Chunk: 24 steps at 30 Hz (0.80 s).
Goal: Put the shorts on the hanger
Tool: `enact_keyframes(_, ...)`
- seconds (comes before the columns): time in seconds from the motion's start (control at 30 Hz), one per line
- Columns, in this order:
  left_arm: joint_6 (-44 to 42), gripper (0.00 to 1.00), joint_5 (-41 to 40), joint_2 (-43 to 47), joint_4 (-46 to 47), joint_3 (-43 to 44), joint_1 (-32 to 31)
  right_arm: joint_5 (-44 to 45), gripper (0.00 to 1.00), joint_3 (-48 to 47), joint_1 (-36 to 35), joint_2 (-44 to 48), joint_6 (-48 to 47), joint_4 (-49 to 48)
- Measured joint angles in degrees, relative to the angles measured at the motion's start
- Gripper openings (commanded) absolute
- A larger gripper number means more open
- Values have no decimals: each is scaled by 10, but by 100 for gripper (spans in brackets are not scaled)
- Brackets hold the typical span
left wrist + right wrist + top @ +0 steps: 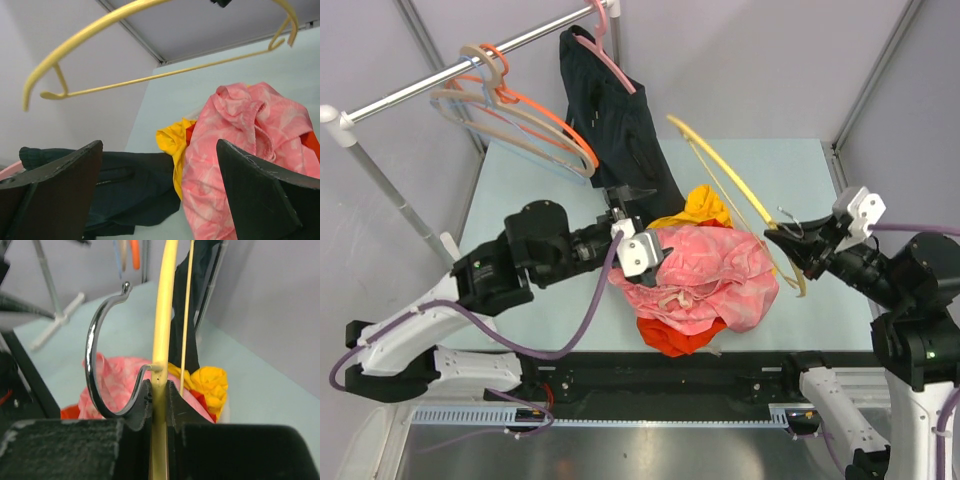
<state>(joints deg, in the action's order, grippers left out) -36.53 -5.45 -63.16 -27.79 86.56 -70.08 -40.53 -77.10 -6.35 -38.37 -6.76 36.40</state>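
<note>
The pink shorts point(705, 275) lie crumpled in a heap at the middle of the table, with the white drawstring near the front. They also show in the left wrist view point(240, 150) and the right wrist view point(112, 380). My right gripper point(790, 243) point(159, 390) is shut on the yellow hanger point(725, 180) point(166, 315) just below its metal hook point(95, 365). It holds the hanger tilted in the air over the shorts' right side. My left gripper point(625, 205) point(159, 150) is open and empty, high over the shorts' left edge, under the hanger point(125, 82).
A black garment point(615, 120) point(115, 185) hangs on a pink hanger from the rail point(440, 75) down to the table. Orange and beige hangers point(520, 115) hang on the rail. A yellow garment point(705, 205) and an orange-red garment point(675, 335) lie under the shorts.
</note>
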Motion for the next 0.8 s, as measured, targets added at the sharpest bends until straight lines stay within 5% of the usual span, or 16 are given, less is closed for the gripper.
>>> enact_keyframes(0.27, -68, 88, 112, 6, -114, 42, 21, -66, 0, -106, 0, -66, -219, 248)
enact_keyframes(0.43, -108, 69, 114, -23, -126, 51, 2, -77, 0, -154, -10, -141, -309, 362)
enact_keyframes(0.73, -147, 58, 72, -104, -118, 51, -33, -27, 0, -179, -148, -177, -342, 407)
enact_keyframes(0.8, -150, 47, 68, -113, -118, 51, -33, -7, 0, -179, -188, -175, -338, 412)
